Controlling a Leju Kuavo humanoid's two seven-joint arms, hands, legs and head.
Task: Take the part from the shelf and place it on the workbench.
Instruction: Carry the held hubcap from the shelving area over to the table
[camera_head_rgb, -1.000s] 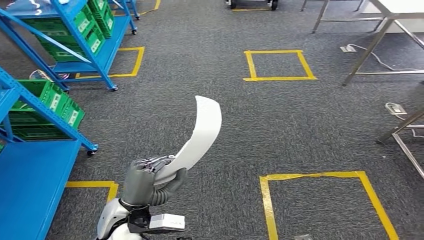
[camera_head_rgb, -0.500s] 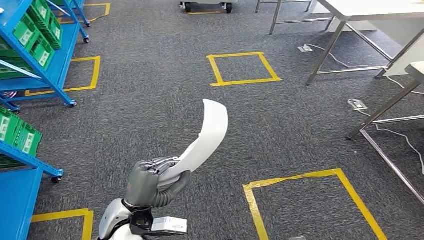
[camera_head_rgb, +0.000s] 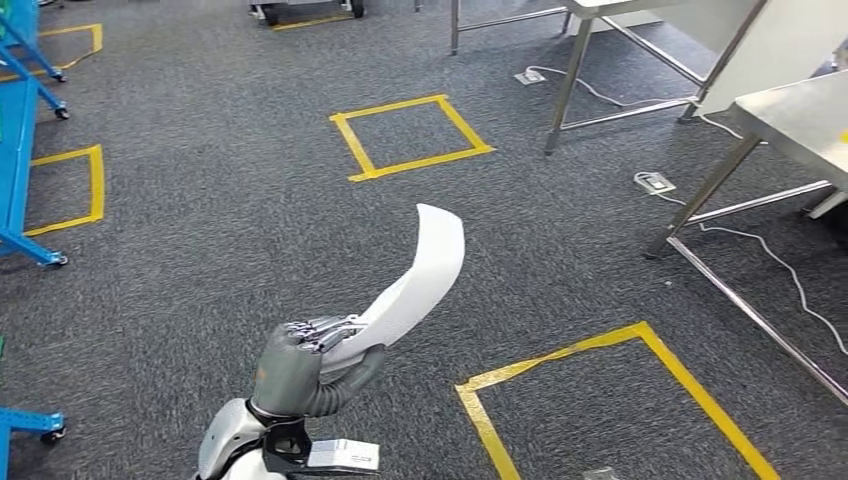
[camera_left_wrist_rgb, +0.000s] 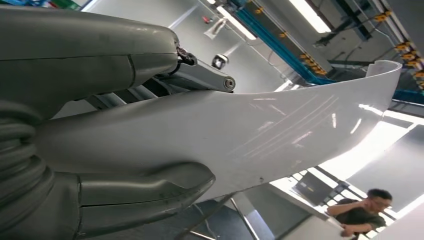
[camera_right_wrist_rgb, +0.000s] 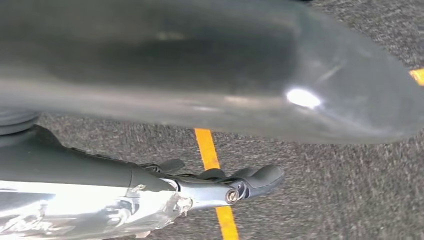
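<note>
Left hand (camera_head_rgb: 305, 368) is wrapped around the bottom end of the part (camera_head_rgb: 420, 275), a long curved white panel. Thumb under it, the other fingers (camera_head_rgb: 322, 328) over the top edge, so it's clamped on properly. From the hand the part sweeps up toward about 1 o'clock and curls at the tip, sitting up in the air over the grey carpet (camera_head_rgb: 220, 240). Left wrist view shows the same grip up close, part (camera_left_wrist_rgb: 280, 135) squeezed between thumb (camera_left_wrist_rgb: 145, 192) and fingers. Right hand (camera_right_wrist_rgb: 235, 185) hangs over the carpet and a yellow tape line (camera_right_wrist_rgb: 212, 155), nothing in it, fingers lying fairly straight. The surface (camera_head_rgb: 800, 115) is off at 2 o'clock, well apart from the part.
</note>
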